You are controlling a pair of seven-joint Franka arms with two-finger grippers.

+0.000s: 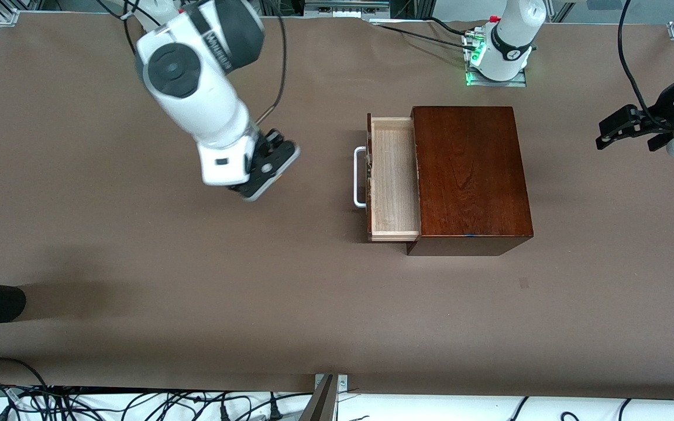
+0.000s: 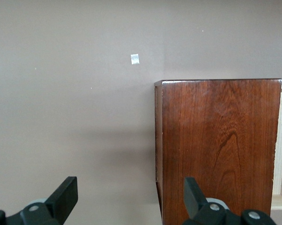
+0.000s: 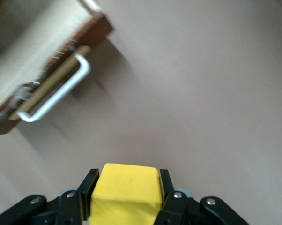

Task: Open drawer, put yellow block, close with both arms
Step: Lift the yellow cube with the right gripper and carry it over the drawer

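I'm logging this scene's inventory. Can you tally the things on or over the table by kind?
Wooden box: 1
Drawer, pulled open: 1
Yellow block, held in the right tool: 1
Robot tools: 2, the left tool open, high over the table
Total: 5

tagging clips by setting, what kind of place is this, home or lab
Most likely a robotics lab bench. Two white robot arms are mounted along a table covered in plain brown sheeting, loose cables run along its edge, and the only props are a wooden box with its drawer open and a yellow block.
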